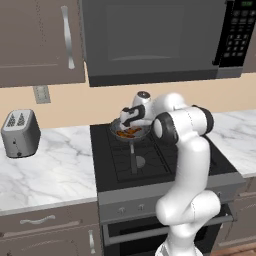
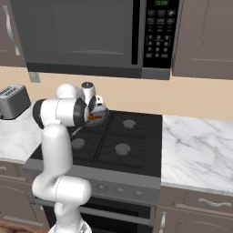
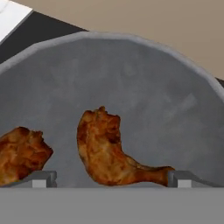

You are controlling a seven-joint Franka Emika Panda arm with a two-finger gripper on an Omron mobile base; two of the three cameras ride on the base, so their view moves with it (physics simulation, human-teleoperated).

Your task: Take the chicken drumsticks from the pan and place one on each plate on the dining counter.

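The dark grey pan (image 1: pixel 120 133) sits on the back left burner of the stove, its long handle (image 1: pixel 133 159) pointing toward me. Inside it lie the orange-brown chicken drumsticks (image 1: pixel 131 132). In the hand view one drumstick (image 3: pixel 109 153) lies in the middle of the pan (image 3: pixel 131 87) and another (image 3: pixel 19 153) at the left edge. My gripper (image 1: pixel 128 121) (image 2: pixel 97 110) hangs open just above the pan. Its fingertips (image 3: pixel 43 178) stand wide on either side of the middle drumstick, with no grip on it. The plates and the dining counter are out of view.
A black gas stove (image 1: pixel 155 155) stands between marble worktops (image 1: pixel 50 165). A microwave (image 1: pixel 155 40) hangs low over the stove. A silver toaster (image 1: pixel 20 132) stands on the left worktop. Brown cabinets run above and below.
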